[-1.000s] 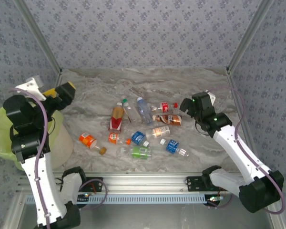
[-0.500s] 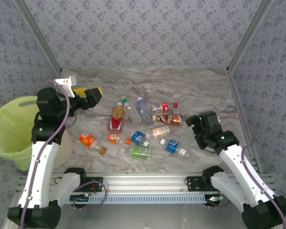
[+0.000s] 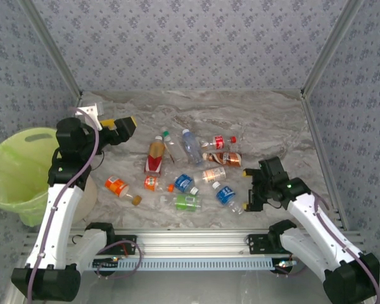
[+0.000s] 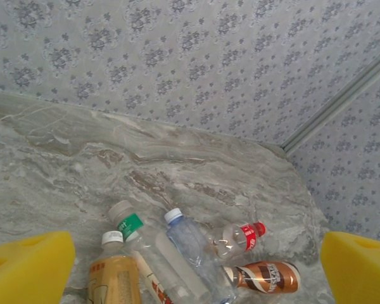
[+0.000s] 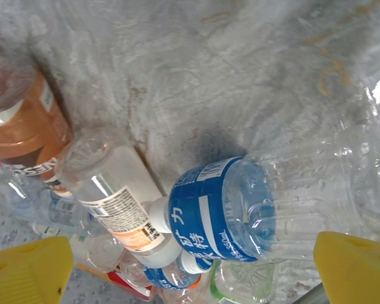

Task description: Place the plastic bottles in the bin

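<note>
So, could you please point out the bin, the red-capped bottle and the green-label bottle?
bin (image 3: 16,171), top external view, inside wall
red-capped bottle (image 4: 246,237), left wrist view, red label
green-label bottle (image 3: 187,202), top external view, label

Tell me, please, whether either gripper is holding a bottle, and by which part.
Nothing is held. The left gripper is open with nothing between its fingers; the right gripper is open over the blue-labelled bottle, not closed on it.

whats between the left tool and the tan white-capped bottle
Bare marble table, nothing else, as the top view shows; the open left tool sits just left of the tan bottle.
</note>
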